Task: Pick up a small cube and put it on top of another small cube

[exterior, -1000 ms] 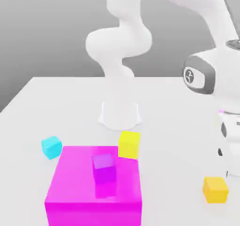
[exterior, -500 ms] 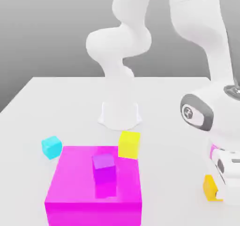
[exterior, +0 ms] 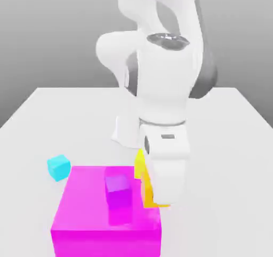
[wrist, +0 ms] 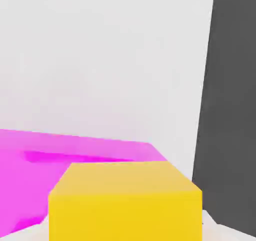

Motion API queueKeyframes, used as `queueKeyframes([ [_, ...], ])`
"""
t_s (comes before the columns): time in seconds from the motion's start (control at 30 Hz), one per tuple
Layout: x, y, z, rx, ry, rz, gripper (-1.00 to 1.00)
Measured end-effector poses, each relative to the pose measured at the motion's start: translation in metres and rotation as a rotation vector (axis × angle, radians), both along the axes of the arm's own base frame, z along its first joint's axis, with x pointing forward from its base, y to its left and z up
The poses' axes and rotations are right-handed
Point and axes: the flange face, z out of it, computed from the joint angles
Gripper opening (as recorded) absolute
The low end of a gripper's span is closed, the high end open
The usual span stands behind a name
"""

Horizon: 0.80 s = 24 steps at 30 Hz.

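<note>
The small orange-yellow cube [exterior: 149, 196] hangs at the lower end of my hand, right beside the big magenta block's corner on the exterior view's right. My gripper [exterior: 155, 198] is shut on it, and the hand hides most of the cube. In the hand view the orange-yellow cube [wrist: 125, 205] looms close, with the magenta block [wrist: 60, 160] just behind it. The small cyan cube [exterior: 58, 167] sits alone on the table at the exterior view's left, far from my gripper.
A big magenta block [exterior: 85, 213] stands in front with a small purple cube [exterior: 118, 189] on top. A lemon-yellow cube [exterior: 139, 162] is half hidden behind my hand. The arm's white base [exterior: 128, 130] stands behind them.
My hand came down over the orange-yellow cube at the exterior view's right, then swung left with it to the big magenta block's corner. The other cubes stayed put.
</note>
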Motion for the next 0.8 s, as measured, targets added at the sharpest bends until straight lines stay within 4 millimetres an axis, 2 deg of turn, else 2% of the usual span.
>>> queueKeyframes([
  [0.1,-0.025,-0.054,0.007,-0.015,0.011,0.072,-1.00],
  [0.2,-0.059,-0.109,0.010,-0.021,0.025,0.125,-1.00],
  [0.3,-0.103,-0.155,0.006,-0.016,0.042,0.171,-1.00],
  [0.4,-0.153,-0.188,-0.004,0.001,0.062,0.216,-1.00],
  [0.5,-0.203,-0.206,-0.017,0.026,0.072,0.268,-1.00],
  [0.53,-0.217,-0.205,-0.024,0.041,0.080,0.277,-1.00],
  [0.6,-0.224,-0.201,-0.036,0.075,0.078,0.293,-1.00],
  [0.8,-0.219,-0.194,-0.065,0.132,0.058,0.308,-1.00],
])
